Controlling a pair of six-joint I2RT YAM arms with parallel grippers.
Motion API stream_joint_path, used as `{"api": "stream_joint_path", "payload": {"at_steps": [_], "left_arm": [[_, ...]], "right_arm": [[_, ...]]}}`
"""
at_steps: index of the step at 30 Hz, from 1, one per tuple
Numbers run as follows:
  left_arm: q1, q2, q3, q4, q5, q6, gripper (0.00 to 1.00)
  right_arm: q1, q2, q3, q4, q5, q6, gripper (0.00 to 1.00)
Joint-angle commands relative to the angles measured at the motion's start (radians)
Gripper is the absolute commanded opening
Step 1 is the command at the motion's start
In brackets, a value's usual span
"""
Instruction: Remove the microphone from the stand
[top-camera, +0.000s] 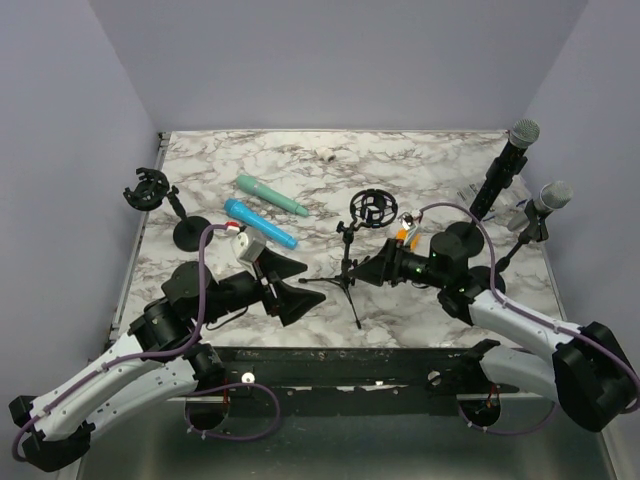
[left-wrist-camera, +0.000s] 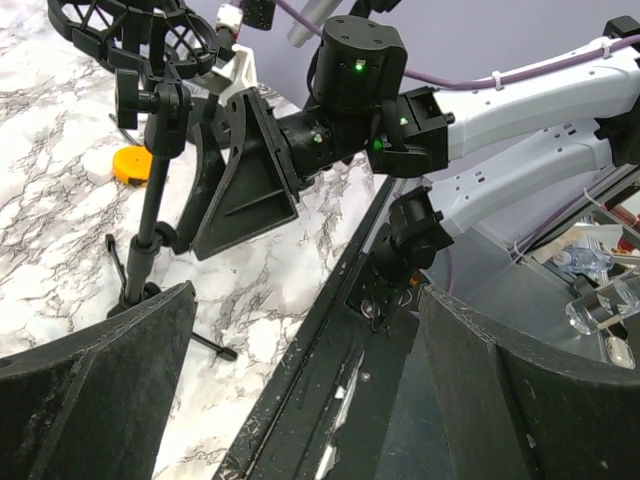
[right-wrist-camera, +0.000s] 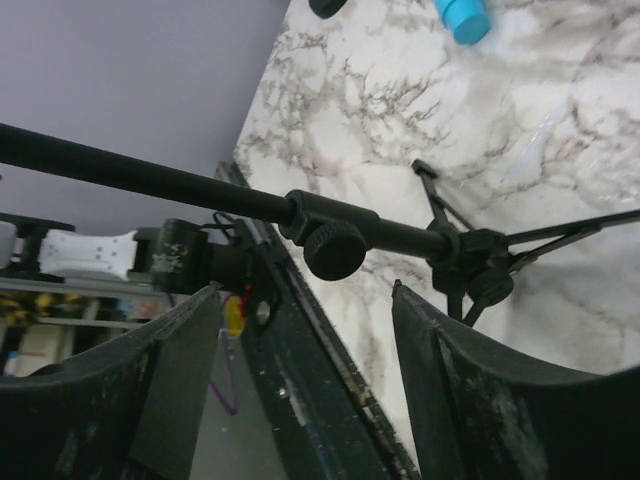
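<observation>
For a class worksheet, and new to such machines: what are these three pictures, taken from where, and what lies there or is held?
Two robot arms sit at a marble table's near edge. One picture looks down from above; the other two come from wrist cameras. A blue microphone and a teal microphone lie near a tripod stand with an empty cradle. Two mounted microphones stand at the right. The right tool, near the stand's pole, and the left tool are open, holding nothing.

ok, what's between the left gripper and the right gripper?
The tripod stand stands upright between the left gripper and right gripper; the top view shows it.
</observation>
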Motion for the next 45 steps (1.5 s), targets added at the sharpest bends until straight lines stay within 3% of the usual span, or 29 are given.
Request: {"api": "stream_joint_path", "payload": {"at_steps": [1, 6, 9, 17, 30, 33, 34, 45], "left_arm": [[-0.005, 0.013, -0.008, 0.011, 0.01, 0.003, 0.91], [-0.007, 0.012, 0.005, -0.005, 0.011, 0.001, 0.91], [-0.009, 0.002, 0.002, -0.012, 0.006, -0.004, 0.91], [-0.009, -0.004, -0.001, -0.024, 0.009, -0.006, 0.92], [-0.01, 0.007, -0.001, -0.021, 0.015, -0.001, 0.92], [-0.01, 0.007, 0.001, -0.023, 0.013, 0.002, 0.92], [-0.01, 0.006, 0.002, -0.023, 0.01, 0.004, 0.92], [-0.01, 0.032, -0.004, 0.021, 0.015, 0.0, 0.92]], "right_arm": [[-0.011, 0.052, -0.048, 0.104, -0.106, 0.317, 0.67], [-0.028, 0.139, -0.05, 0.252, -0.165, 0.473, 0.61], [-0.04, 0.171, -0.038, 0.274, -0.165, 0.49, 0.56], [-0.098, 0.206, -0.014, 0.276, -0.181, 0.48, 0.54], [-0.105, 0.303, 0.033, 0.318, -0.23, 0.443, 0.2], [-0.105, 0.308, 0.038, 0.285, -0.219, 0.369, 0.02], [-0.105, 0.304, 0.039, 0.257, -0.202, 0.324, 0.01], [-0.021, 0.201, -0.056, 0.363, 0.008, -0.184, 0.01]]}}
